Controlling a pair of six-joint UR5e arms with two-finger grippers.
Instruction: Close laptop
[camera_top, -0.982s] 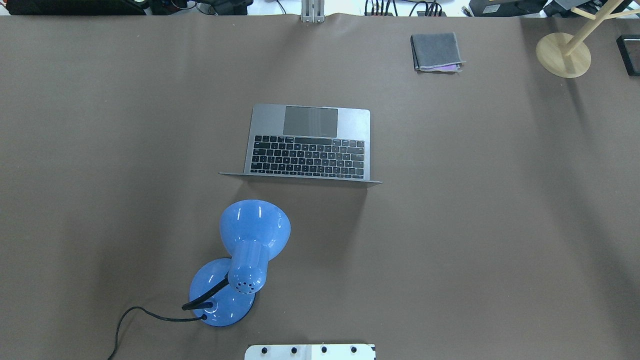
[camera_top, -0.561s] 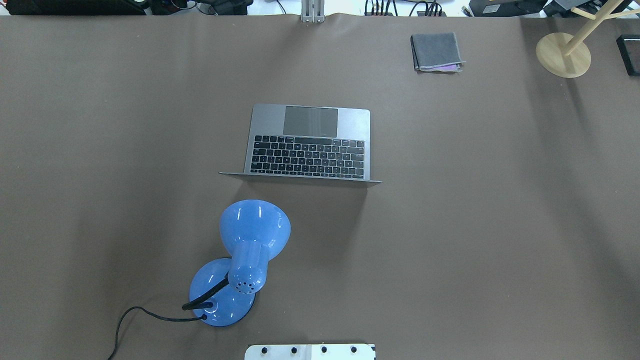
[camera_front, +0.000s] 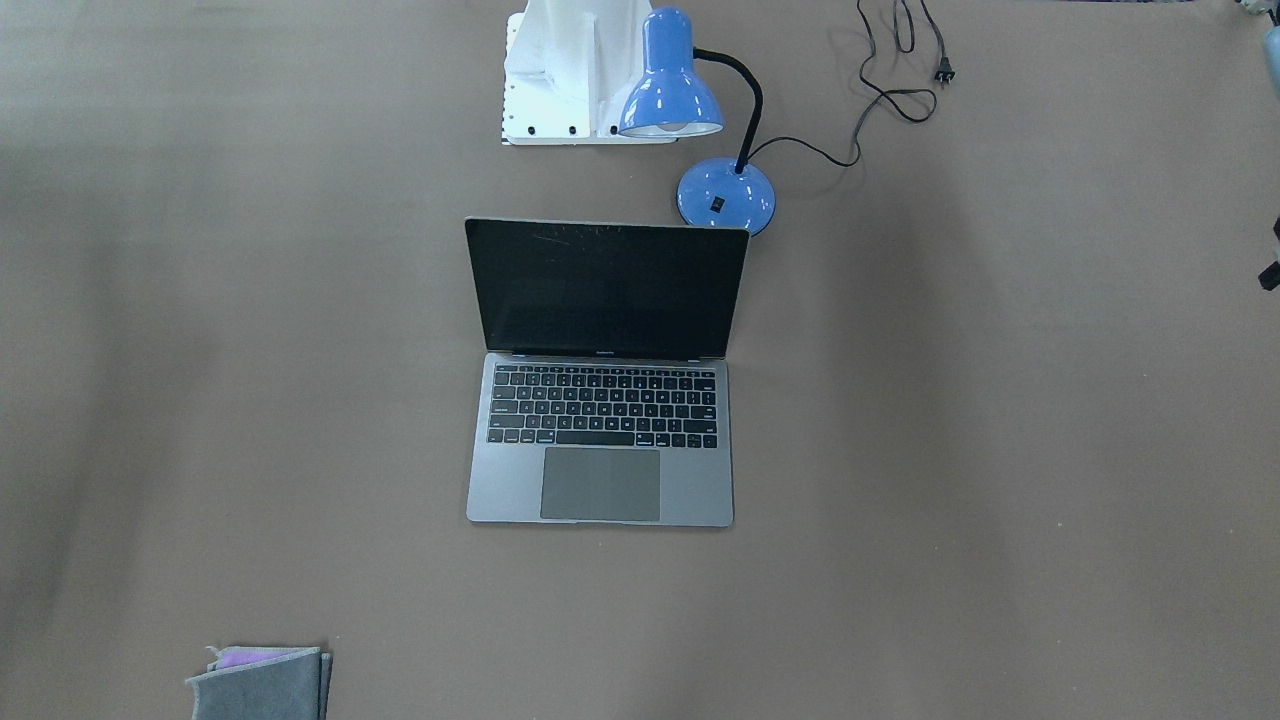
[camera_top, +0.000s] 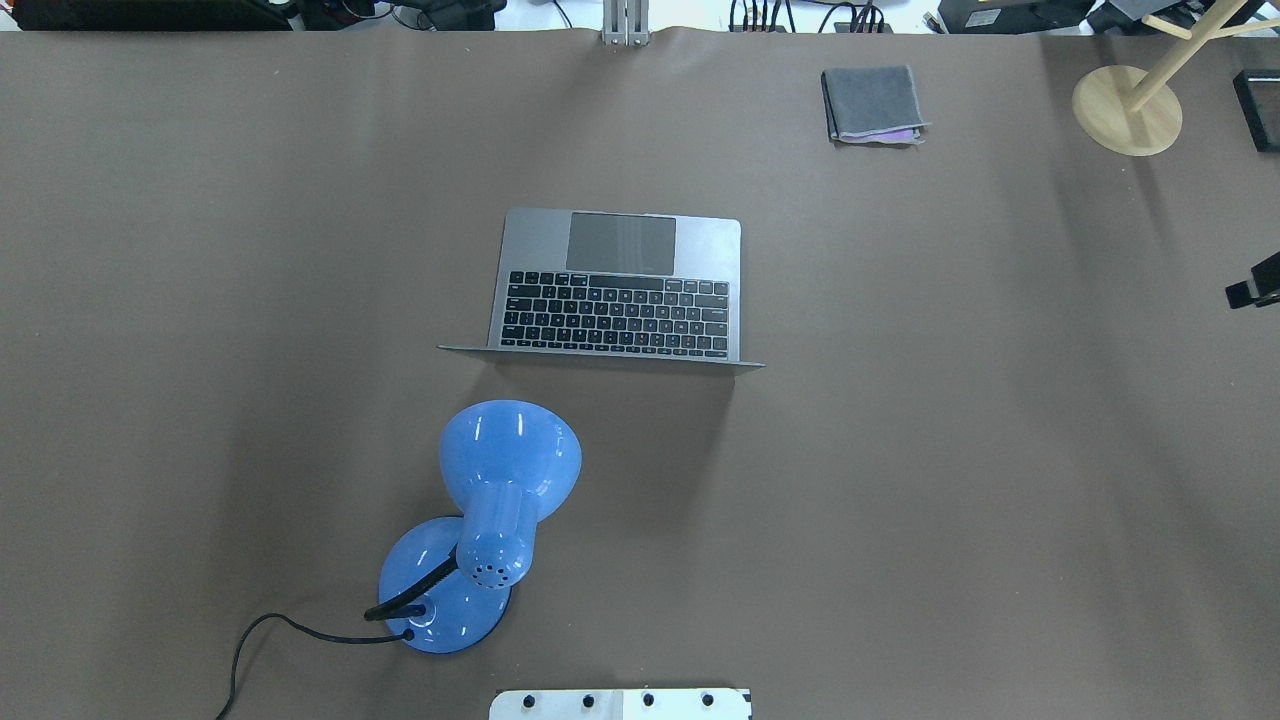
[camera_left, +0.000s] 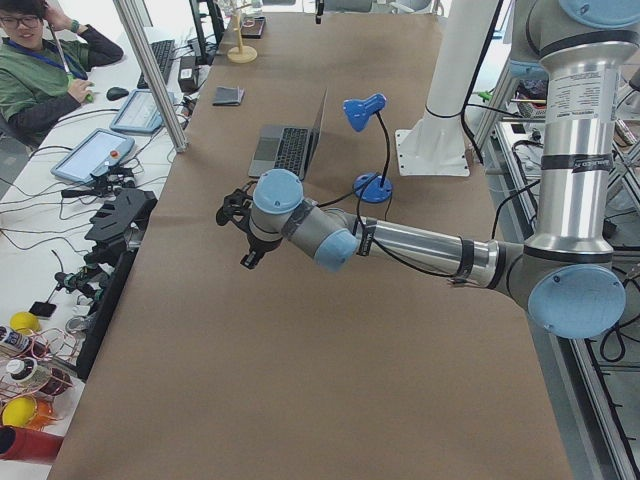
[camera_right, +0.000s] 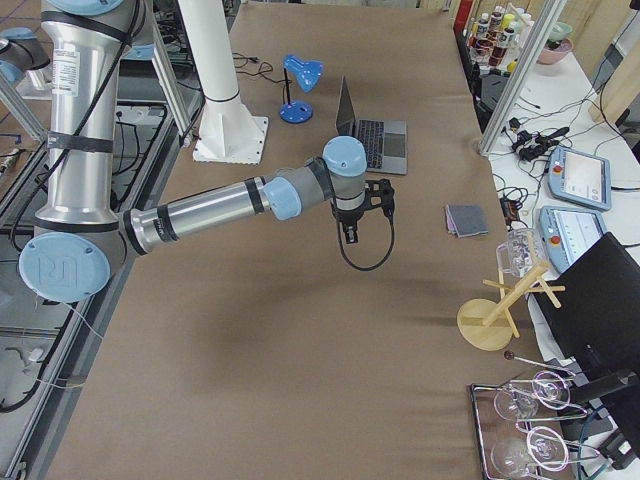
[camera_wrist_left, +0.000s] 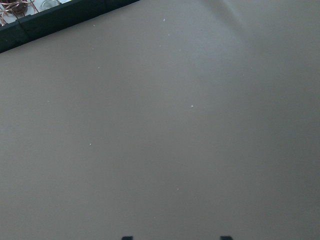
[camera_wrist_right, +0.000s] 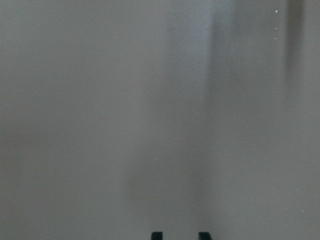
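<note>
The grey laptop stands open at the table's middle, its black screen upright and facing away from the robot, with the keyboard and trackpad on the far side. It also shows in the side views. My right gripper is just inside the overhead view's right edge, far from the laptop, empty, with a narrow gap between its fingertips. My left gripper hovers far off on the laptop's other side, half open and empty.
A blue desk lamp with a cord stands just behind the laptop's lid on the robot's side. A folded grey cloth and a wooden stand lie at the far right. The robot's white base is behind the lamp.
My right gripper has come into the overhead view at its right edge. The laptop and the lamp have not moved.
</note>
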